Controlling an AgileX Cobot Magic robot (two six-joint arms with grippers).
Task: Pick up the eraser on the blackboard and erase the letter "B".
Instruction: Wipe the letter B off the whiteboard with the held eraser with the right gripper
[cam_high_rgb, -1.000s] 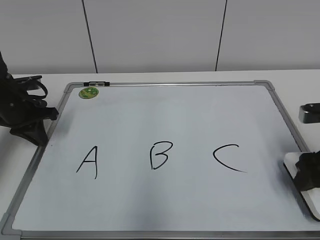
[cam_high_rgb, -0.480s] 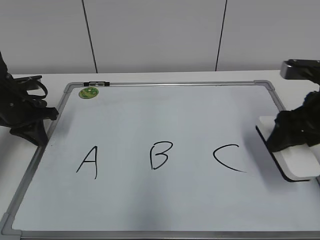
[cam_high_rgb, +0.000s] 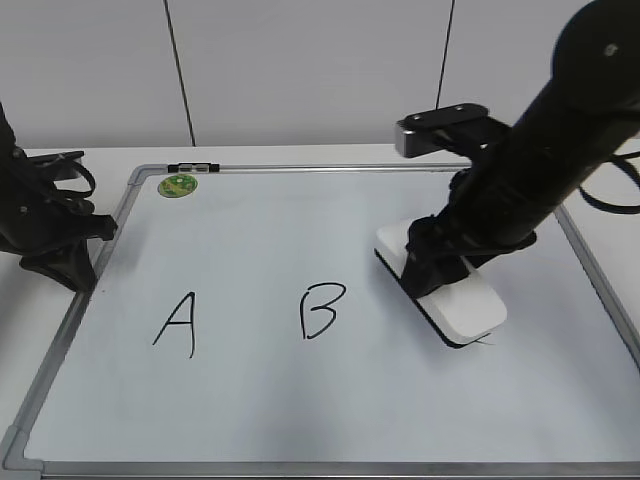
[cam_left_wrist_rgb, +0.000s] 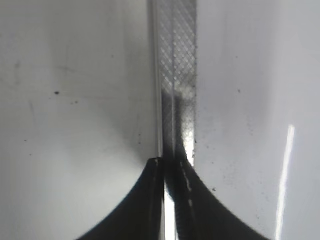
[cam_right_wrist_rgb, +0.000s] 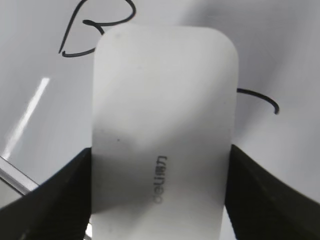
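- we see the eraser (cam_high_rgb: 443, 296), a white rounded block with a dark underside, over the right half of the blackboard (cam_high_rgb: 330, 420), just right of the letter "b" (cam_high_rgb: 322, 310) and covering most of the "c", of which only a stroke end (cam_right_wrist_rgb: 265, 101) shows.
- the right gripper (cam_high_rgb: 440, 262) clamps the eraser from both sides; in the right wrist view its dark fingers (cam_right_wrist_rgb: 55, 192) press the eraser's long edges, grey lettering (cam_right_wrist_rgb: 159, 177) facing up.
- the "b" is whole, with the letter "a" (cam_high_rgb: 177, 323) further left.
- a round green sticker (cam_high_rgb: 177, 185) sits at the board's far left corner.
- the left gripper (cam_left_wrist_rgb: 170, 167) rests at the board's left frame (cam_left_wrist_rgb: 176, 75), its fingers pressed together with nothing between them.
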